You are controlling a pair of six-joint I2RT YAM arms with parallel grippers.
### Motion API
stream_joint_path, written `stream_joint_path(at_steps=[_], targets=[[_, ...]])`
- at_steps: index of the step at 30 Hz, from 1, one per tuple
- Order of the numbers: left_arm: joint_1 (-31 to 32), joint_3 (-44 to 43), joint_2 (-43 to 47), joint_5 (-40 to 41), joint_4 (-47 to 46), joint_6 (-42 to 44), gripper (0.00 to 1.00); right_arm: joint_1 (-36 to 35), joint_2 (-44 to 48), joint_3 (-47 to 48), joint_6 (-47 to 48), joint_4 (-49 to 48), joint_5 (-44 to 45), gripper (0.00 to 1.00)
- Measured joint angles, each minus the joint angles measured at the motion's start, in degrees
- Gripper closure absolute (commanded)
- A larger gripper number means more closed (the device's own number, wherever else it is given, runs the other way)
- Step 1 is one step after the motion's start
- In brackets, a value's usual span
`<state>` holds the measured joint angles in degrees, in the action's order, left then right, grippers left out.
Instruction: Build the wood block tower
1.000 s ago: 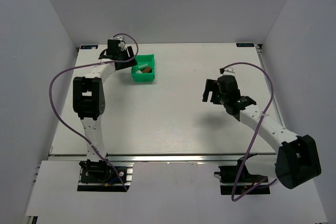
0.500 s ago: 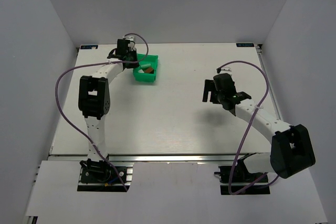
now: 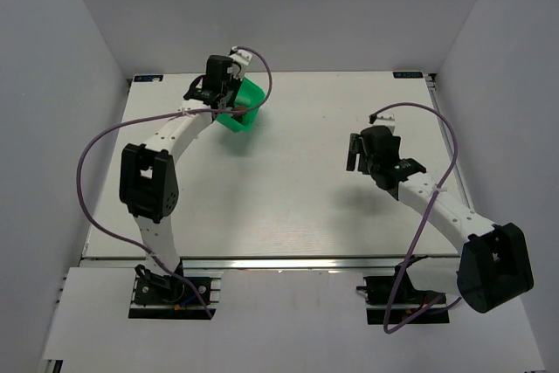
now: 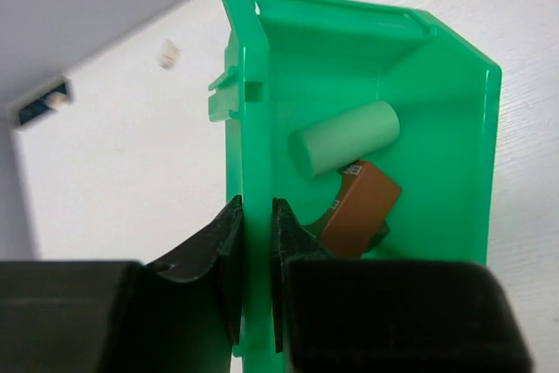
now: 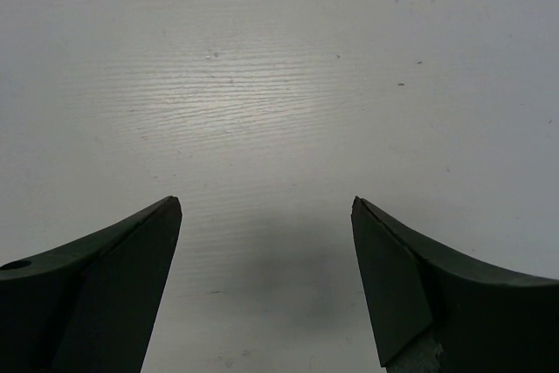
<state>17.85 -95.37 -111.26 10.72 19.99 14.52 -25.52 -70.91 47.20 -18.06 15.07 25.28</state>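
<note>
The pieces for the wood block tower lie loose: a mint cylinder and a brown block, touching each other inside the green bin. The bin hangs tilted toward eleven o'clock above the tabletop. The left tool is clamped on the bin's side wall, one finger on either face. Well apart, at about three o'clock, the right tool hangs over bare tabletop with its jaws spread wide, gripping nothing.

The green bin looked like glossy moulded plastic, smooth and catching light; the pale mint cylinder inside showed matt, like painted wood; the brown block was matt too, with a small paper-like label; the table was white, matt and finely grained; the right gripper was dull, smooth black.
</note>
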Motion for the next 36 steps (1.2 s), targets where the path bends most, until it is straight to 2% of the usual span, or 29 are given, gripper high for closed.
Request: stream_joint_path(at_steps=[6,14,20,29,36], targets=[[5.2,5.1,6.6,11.1,-5.4,11.6,1.00,-0.1,0.2,-0.9,0.8,0.4,3.3,0.17],[10.5,15.3,5.5,26.5,-15.7,23.3,1.00,-0.1,0.2,-1.0,0.8,1.2,5.2,0.18],[14.2,16.3,2.1,30.9,-19.8,26.6,1.00,-0.1,0.2,-1.0,0.7,1.7,5.9,0.18],[19.1,19.7,-3.7,41.4,-36.2,37.2,1.00,-0.1,0.3,-1.0,0.5,4.5,7.0,0.17],[21.6,21.6,-6.6,45.4,-41.4,43.6,1.00,-0.1,0.5,-1.3,0.2,6.1,7.7,0.16]])
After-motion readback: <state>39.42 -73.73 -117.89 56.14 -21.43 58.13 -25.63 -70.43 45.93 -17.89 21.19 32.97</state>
